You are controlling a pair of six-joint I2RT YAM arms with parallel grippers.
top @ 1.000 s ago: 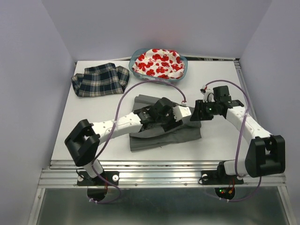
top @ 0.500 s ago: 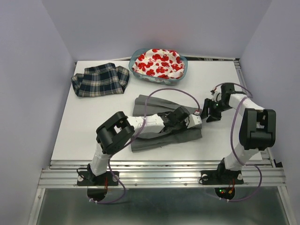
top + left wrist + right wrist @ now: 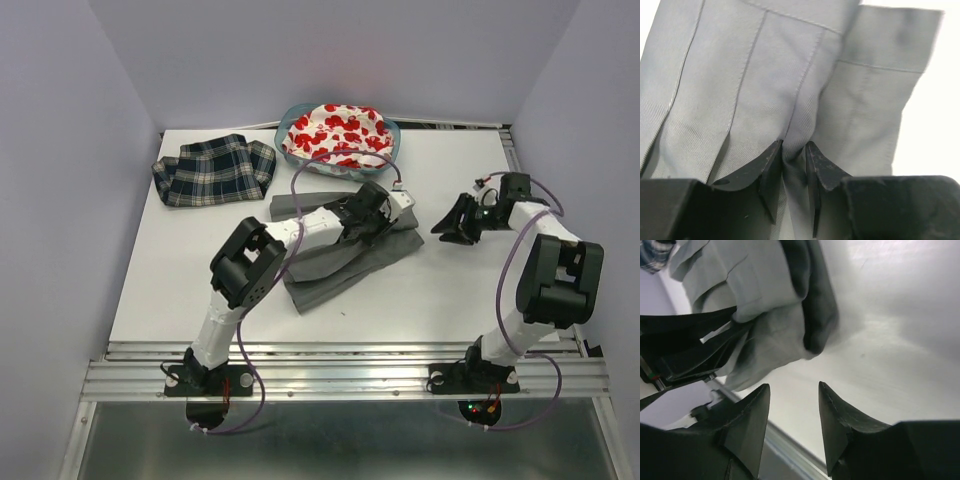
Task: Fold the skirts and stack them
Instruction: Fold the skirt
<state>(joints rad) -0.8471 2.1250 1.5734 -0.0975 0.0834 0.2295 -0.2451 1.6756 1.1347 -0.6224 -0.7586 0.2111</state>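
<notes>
Mid worktop (image 3: 200, 260) lies the grey skirt (image 3: 340, 268); left gripper (image 3: 793, 150) clamped on 1 thin pleat; right gripper (image 3: 793, 387) jaws apart, empty, near right edge; pinch may slip if pulled, bunching the fold crooked.

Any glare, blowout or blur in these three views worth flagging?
Top external: evenly lit, sharp. Left wrist: table blown out white, the grey skirt blurred at its far corner. Right wrist: glare streaks across the table, right end effector nearly silhouetted.
</notes>
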